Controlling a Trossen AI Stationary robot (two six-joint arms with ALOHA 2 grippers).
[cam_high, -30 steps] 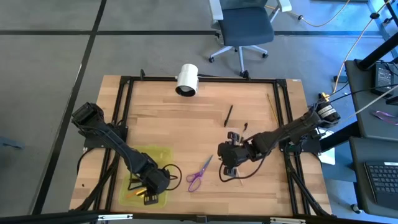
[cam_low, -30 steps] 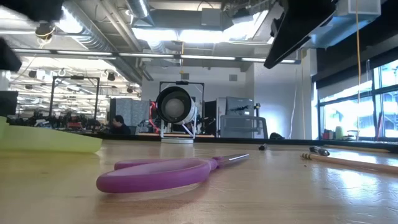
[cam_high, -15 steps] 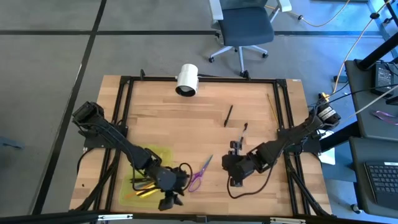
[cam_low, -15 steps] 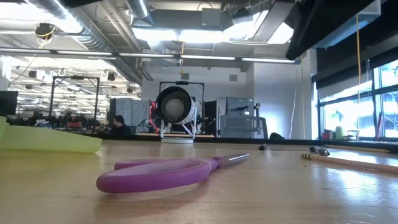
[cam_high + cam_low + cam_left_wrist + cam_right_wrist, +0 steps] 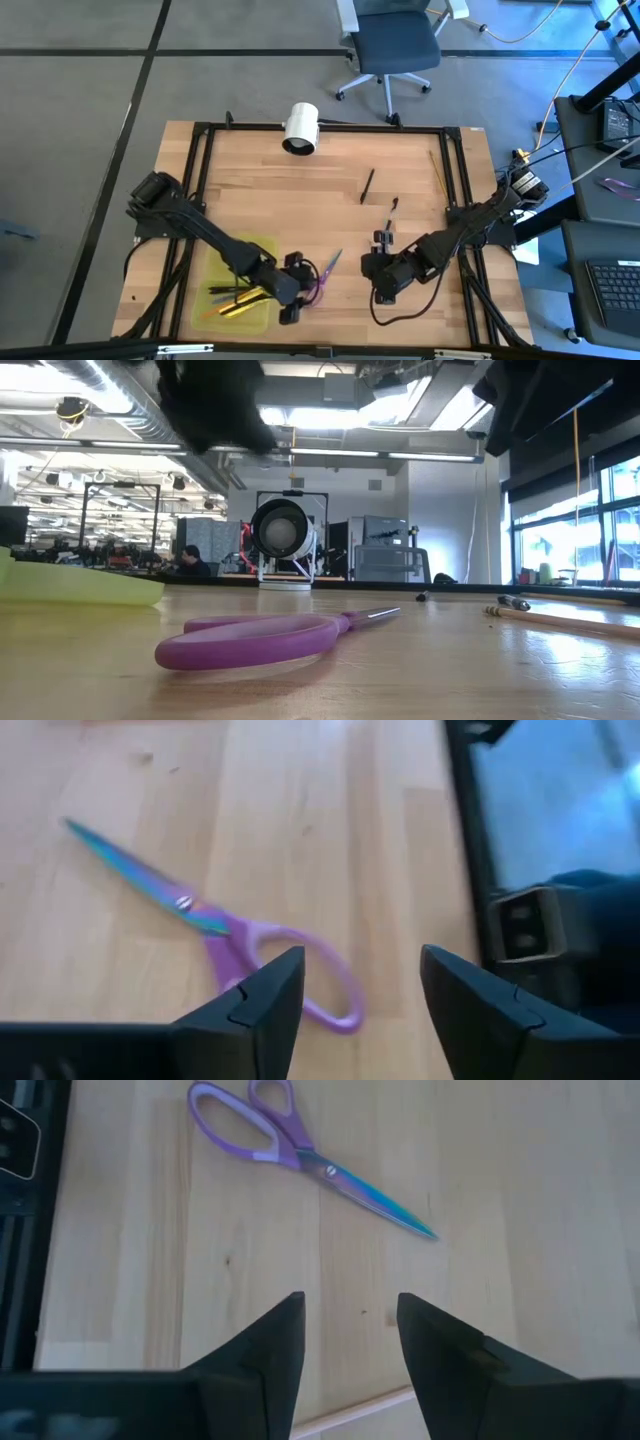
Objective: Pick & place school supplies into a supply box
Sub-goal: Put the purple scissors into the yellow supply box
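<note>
Left gripper: I see its fingers apart, nothing between them, poised over the scissors' handles.
Scissors: flat on the worktop, purple handles toward 7 o'clock, blades toward 1 o'clock, just beside the supply box's 3 o'clock edge.
Supply box: lying open at the worktop's 7 o'clock corner, with pens inside.
Right gripper: I see its fingers apart and empty, at 3 o'clock of the scissors.
Loose pens: at 12 to 2 o'clock of the right gripper.
</note>
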